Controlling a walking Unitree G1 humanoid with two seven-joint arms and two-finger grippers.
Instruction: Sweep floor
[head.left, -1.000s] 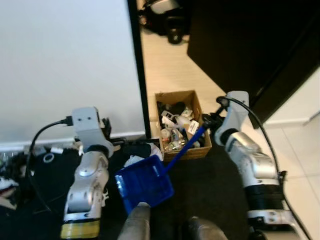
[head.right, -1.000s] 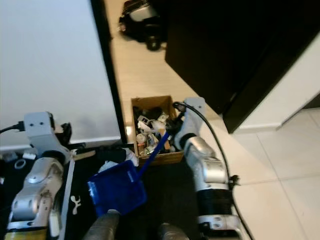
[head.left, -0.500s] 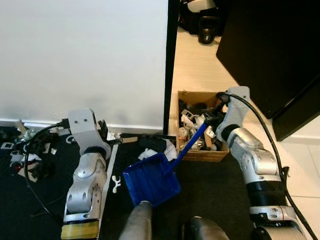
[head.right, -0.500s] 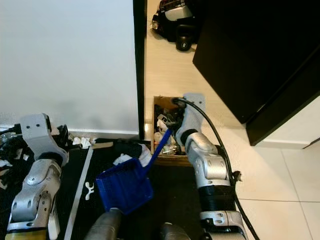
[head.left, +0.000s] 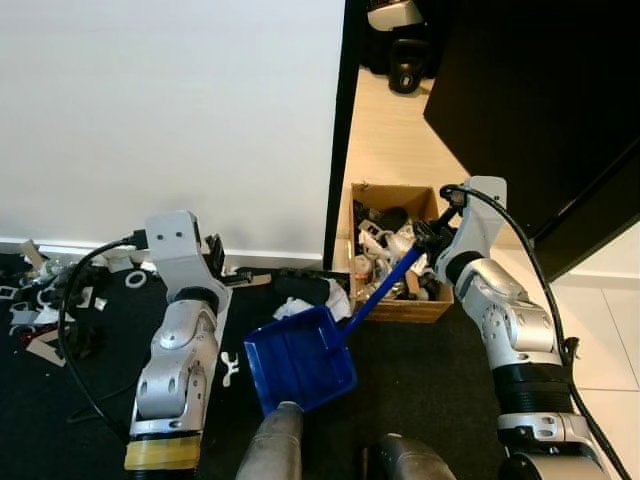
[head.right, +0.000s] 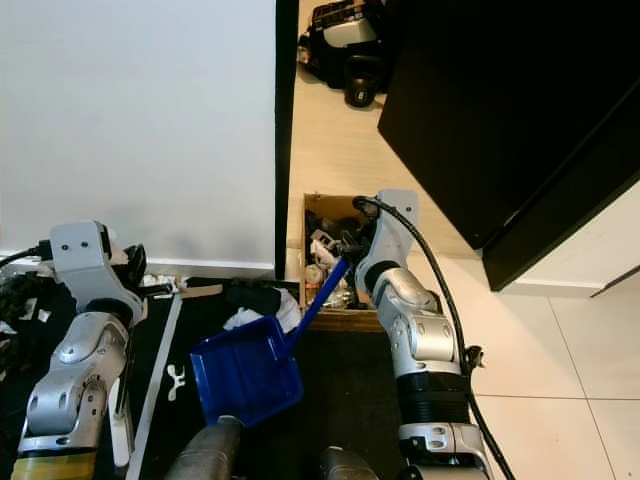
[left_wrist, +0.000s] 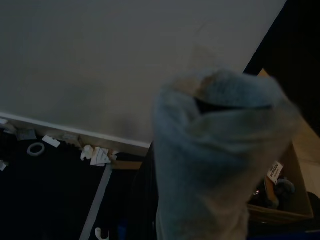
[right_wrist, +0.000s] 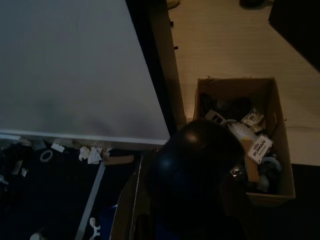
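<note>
Bright blue plastic dustpan with matching blue handle. Plain brown cardboard box holding black-and-white clutter. Black floor mat; white scraps on it. White wall. Pale beige floor tiles.

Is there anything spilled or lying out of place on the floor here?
Yes. White paper scraps and a tape ring lie scattered on the black mat along the wall. The cardboard box is packed with jumbled rubbish, and the blue dustpan hangs tilted above the mat.
</note>
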